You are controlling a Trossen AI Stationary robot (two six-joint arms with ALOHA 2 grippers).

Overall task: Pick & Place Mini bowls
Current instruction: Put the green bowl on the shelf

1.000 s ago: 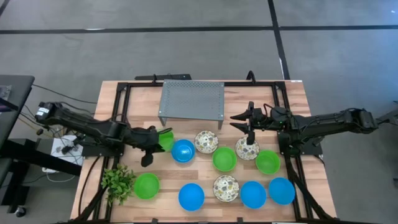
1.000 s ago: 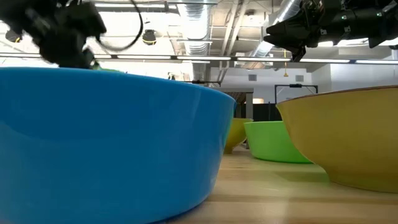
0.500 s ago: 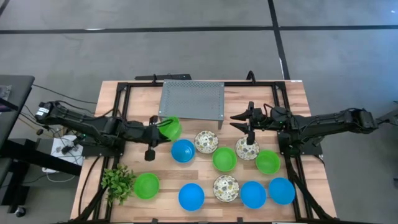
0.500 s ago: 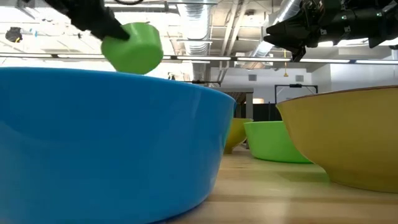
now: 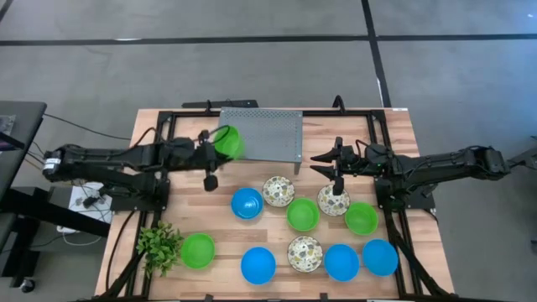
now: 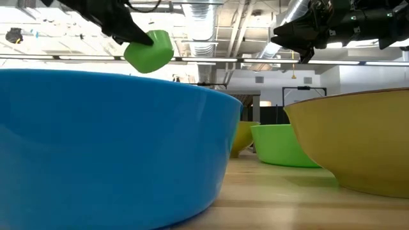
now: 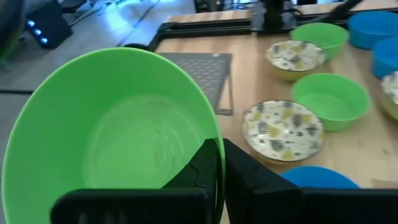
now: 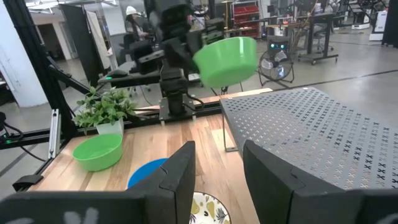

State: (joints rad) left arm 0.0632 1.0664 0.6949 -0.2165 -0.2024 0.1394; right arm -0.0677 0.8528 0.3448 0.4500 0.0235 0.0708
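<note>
Green bowl (image 5: 228,142) hangs in my left jaws (image 5: 211,147), pinched by its rim and tilted, lifted off the desk (image 5: 189,226) at the near left corner of the perforated metal rack (image 5: 258,136). My right jaws (image 5: 336,157) stand open and empty above a floral bowl (image 5: 333,201). Other bowls, blue, green and floral, sit in two rows on the desk.

A perforated rack (image 5: 258,134) stands at the bench's (image 5: 394,134) far edge — bowls (image 5: 303,214) spread before it, plant (image 5: 159,246) near the front-left corner.
</note>
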